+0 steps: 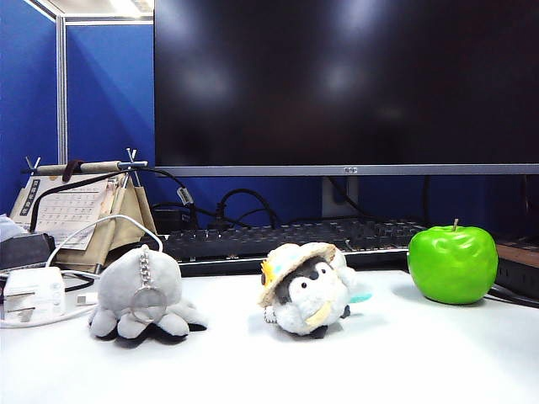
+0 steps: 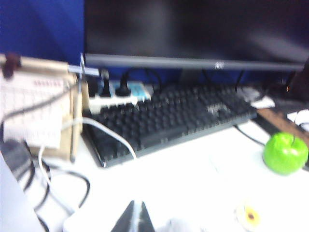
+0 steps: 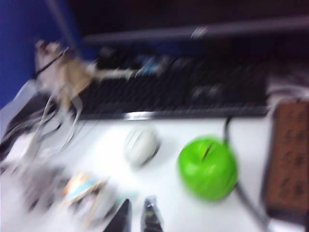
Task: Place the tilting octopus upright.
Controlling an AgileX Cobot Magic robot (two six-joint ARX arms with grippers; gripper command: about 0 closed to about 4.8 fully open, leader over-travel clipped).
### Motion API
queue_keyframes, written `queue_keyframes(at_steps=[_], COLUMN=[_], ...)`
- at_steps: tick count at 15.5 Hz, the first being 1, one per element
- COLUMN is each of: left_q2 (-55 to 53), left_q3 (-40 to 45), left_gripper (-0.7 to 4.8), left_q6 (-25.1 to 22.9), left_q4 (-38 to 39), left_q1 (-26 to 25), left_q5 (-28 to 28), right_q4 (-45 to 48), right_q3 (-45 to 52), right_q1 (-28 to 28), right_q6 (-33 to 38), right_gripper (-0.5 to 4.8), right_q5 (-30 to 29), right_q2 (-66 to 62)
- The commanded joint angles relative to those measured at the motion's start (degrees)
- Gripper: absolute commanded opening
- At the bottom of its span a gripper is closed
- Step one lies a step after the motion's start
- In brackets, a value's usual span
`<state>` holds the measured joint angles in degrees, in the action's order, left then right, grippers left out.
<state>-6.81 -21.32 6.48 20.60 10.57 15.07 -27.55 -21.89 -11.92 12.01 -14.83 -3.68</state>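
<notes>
The left gripper (image 2: 133, 217) is seen only in the left wrist view, at the frame edge above the white surface (image 2: 193, 169); its dark fingertips are pressed together with nothing between them. The right gripper (image 3: 137, 217) is seen only in the blurred right wrist view, its two fingertips set slightly apart with a narrow gap, and nothing is gripped between them. Neither gripper is shown in the exterior view. The octopus (image 1: 141, 295) is found on the left of the surface (image 1: 379, 362), resting on its stubby legs with the round head uppermost; a ball chain (image 1: 144, 268) and key ring (image 1: 148, 304) hang down its front. A penguin (image 1: 307, 290) in a straw hat is placed to its right, well apart, and a green apple (image 1: 453, 263) farther right. Behind them a black keyboard (image 1: 286, 240) lies below a dark monitor (image 1: 345, 84). A desk calendar (image 1: 72, 210) and white cables (image 1: 80, 231) are located behind the octopus.
</notes>
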Motion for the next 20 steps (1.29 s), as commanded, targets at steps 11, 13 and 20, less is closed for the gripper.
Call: queue_keyframes(at_steps=[11, 13, 20], left_q2=[-0.1, -0.1, 0.0], left_q3=[1.7, 4.2, 9.3], left_gripper=[-0.04, -0.04, -0.04], left_q6=[3.0, 3.0, 3.0], left_q4=[-4.0, -4.0, -4.2], left_q1=[0.0, 0.0, 0.0], left_q5=[-14.4, -14.4, -14.4], right_q4=[13.3, 13.7, 14.3], right_q3=[10.1, 11.6, 14.6], right_q1=[0.0, 0.0, 0.1], right_q6=[0.1, 0.1, 0.0], right_gripper=[-0.08, -0.08, -0.08], right_q5=[16.9, 17.0, 20.3], right_q2=[0.0, 0.0, 0.0])
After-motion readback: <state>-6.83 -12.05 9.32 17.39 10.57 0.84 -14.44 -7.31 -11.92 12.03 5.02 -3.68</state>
